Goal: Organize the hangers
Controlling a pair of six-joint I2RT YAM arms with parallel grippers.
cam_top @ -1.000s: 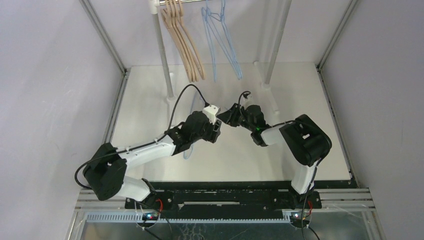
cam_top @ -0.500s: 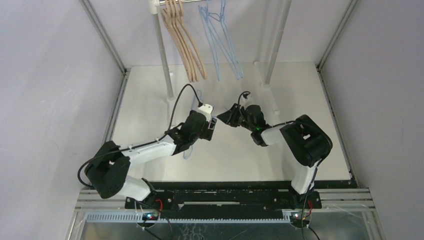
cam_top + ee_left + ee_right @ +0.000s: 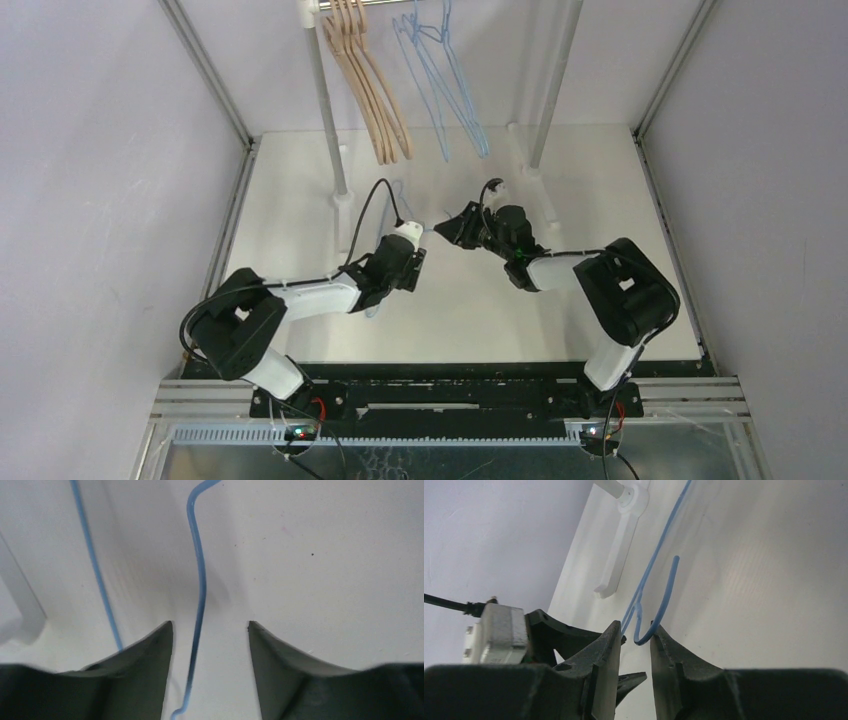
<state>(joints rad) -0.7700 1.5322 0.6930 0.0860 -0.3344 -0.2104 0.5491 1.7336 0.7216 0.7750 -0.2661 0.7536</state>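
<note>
A white surface (image 3: 560, 290) walled in pale grey fills the cell, with both arm bases bolted along its edge at 6 o'clock. From the base at 7 o'clock the left arm reaches toward the centre. Its dark left claw (image 3: 210, 630) is released, fingers spread wide and low over the surface, and a thin light-blue wire hanger (image 3: 201, 580) lies flat between them without touching either finger. A second strand of the same wire runs past the claw at its 10 o'clock. From the base at 5 o'clock the right arm bends in to face it. The right claw (image 3: 635, 627) is slightly open around the curved hook of that hanger, the bend loose between its two nearly closed fingers and the hook's free tip rising beyond them. Farther back, at 12 o'clock, a silver metal rail with white joints (image 3: 327, 110) stands on the surface. On it hang thick light-tan wooden hangers (image 3: 372, 90) at 11 o'clock and, just beside them, more thin light-blue wire hangers (image 3: 445, 80).
</note>
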